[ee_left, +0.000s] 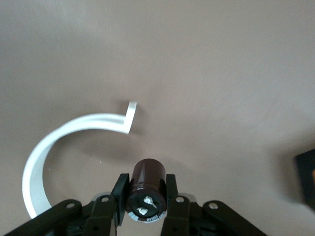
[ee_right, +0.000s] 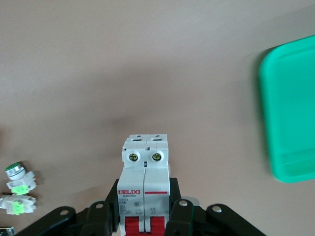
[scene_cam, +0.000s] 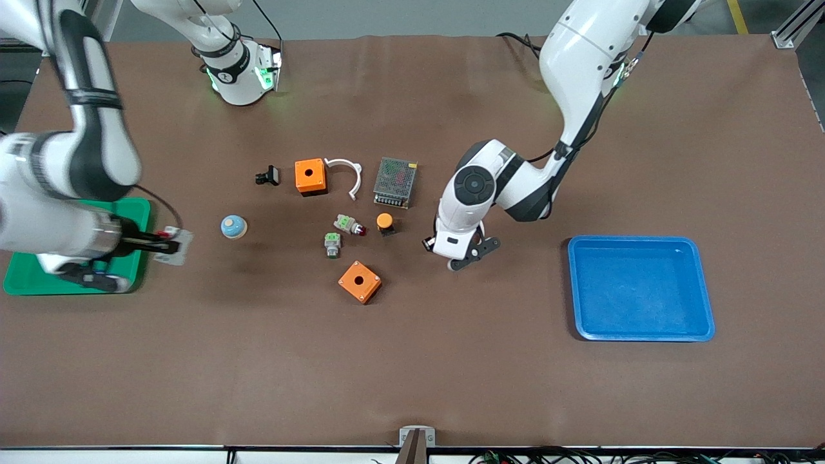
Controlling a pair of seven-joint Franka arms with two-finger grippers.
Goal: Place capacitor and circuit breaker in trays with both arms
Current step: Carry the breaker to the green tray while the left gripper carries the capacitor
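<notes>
My left gripper is shut on the capacitor, a dark brown stubby cylinder held between the fingers in the left wrist view. It is low over the bare table, beside the orange-capped button. My right gripper is shut on the circuit breaker, a white-grey block with red levers between the fingers. It hangs over the table just off the edge of the green tray. The tray also shows in the right wrist view.
A blue tray lies toward the left arm's end. Mid-table are two orange boxes, a white curved clip, a mesh power supply, a black clip, a blue-domed button and two green-topped parts.
</notes>
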